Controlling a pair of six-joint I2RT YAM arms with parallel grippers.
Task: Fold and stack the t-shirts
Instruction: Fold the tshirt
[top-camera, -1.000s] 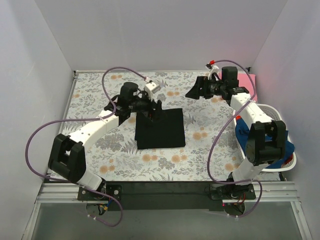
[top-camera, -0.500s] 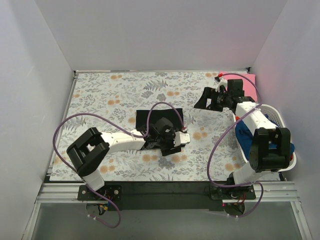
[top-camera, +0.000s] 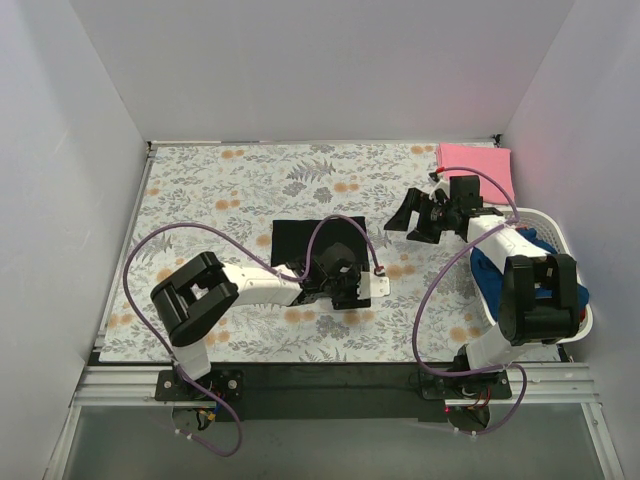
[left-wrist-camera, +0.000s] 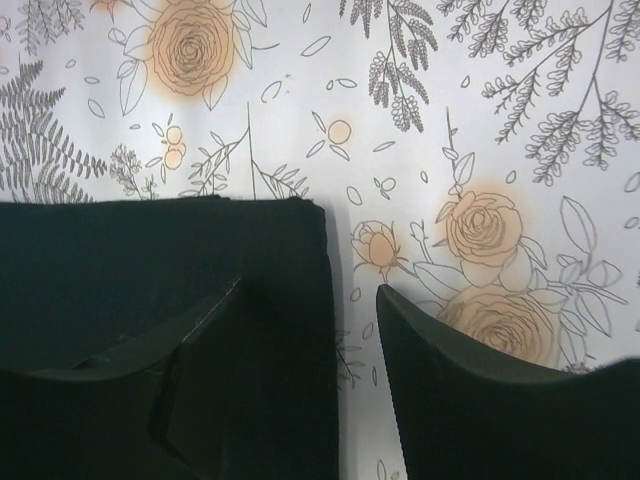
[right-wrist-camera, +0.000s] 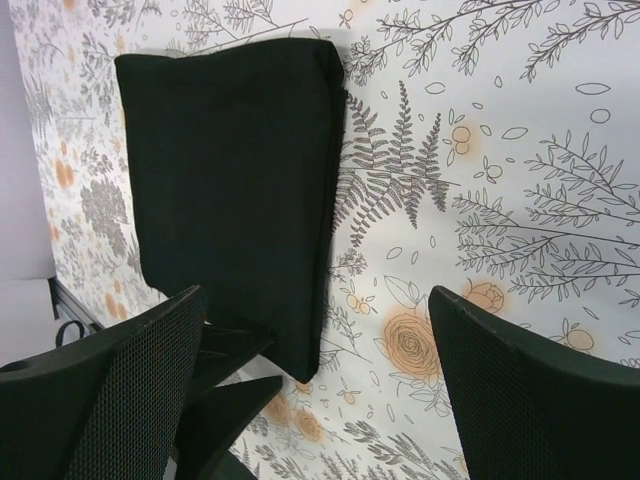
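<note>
A folded black t-shirt (top-camera: 312, 240) lies mid-table on the floral cloth. My left gripper (top-camera: 338, 287) is down at its near right corner. In the left wrist view the gripper (left-wrist-camera: 310, 290) is open, with one finger (left-wrist-camera: 200, 390) over the shirt (left-wrist-camera: 150, 270) and the other finger (left-wrist-camera: 480, 400) over bare cloth beside its edge. My right gripper (top-camera: 408, 222) is open and empty, hovering to the shirt's right. Its wrist view (right-wrist-camera: 315, 295) looks down on the black shirt (right-wrist-camera: 230, 170). A folded pink t-shirt (top-camera: 478, 162) lies at the far right corner.
A white basket (top-camera: 562, 228) at the right edge holds a blue t-shirt (top-camera: 487, 268). White walls close in the table on three sides. Purple cables loop over both arms. The left arm is bent back across the near middle of the table (top-camera: 200, 200).
My left arm swung from the shirt's far edge to its near right corner. My right gripper drew back toward me, uncovering the pink shirt. The black shirt stays flat.
</note>
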